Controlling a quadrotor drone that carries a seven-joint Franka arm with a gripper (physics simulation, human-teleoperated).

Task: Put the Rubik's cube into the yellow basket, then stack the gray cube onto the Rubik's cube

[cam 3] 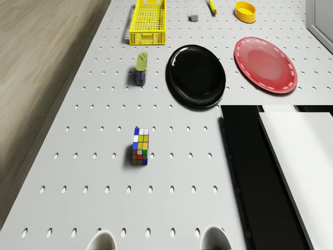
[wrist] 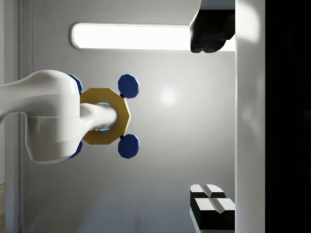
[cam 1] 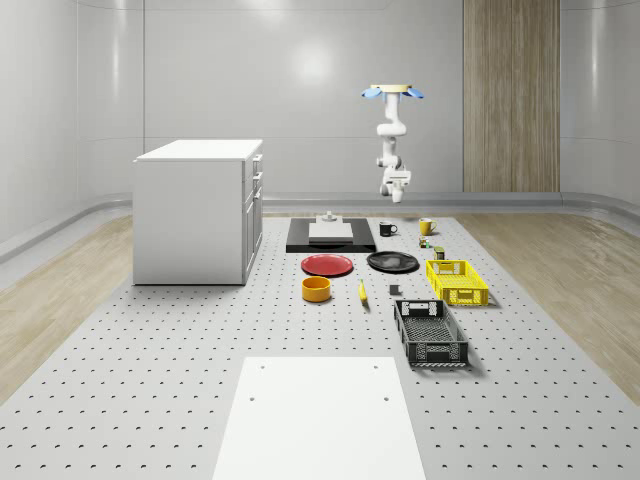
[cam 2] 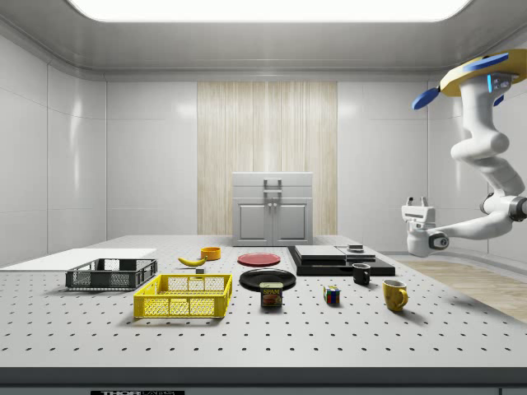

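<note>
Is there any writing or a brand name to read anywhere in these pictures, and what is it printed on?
"SPAM": on the label of the small can standing on the table beside the yellow basket, seen in the side view; the finer print under it is too small to read.
A strip of lettering on the table's front edge in the side view: cut off, not readable.
No other readable text.

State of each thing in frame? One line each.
Rubik's cube: on the table, outside the basket.
Yellow basket: empty.
Gray cube: on the table, unstacked.
Drone: hovering above the table's far end.
Gripper: raised, pointing up, holding nothing.
Cabinet: drawers shut.
</note>
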